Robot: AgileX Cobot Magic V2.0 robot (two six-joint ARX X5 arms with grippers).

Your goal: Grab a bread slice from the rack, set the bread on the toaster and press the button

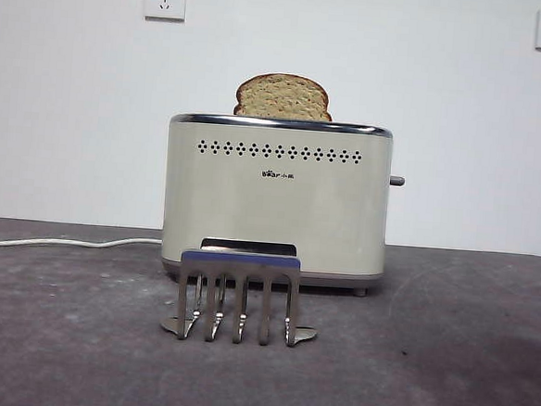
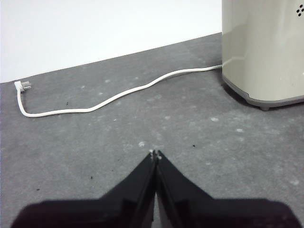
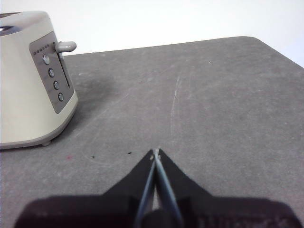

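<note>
Both end effectors closed, empty.

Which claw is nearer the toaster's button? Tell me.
Right. The right claw hangs over the table on the toaster's control side, facing the button. The left claw is off the opposite, cord side.
</note>
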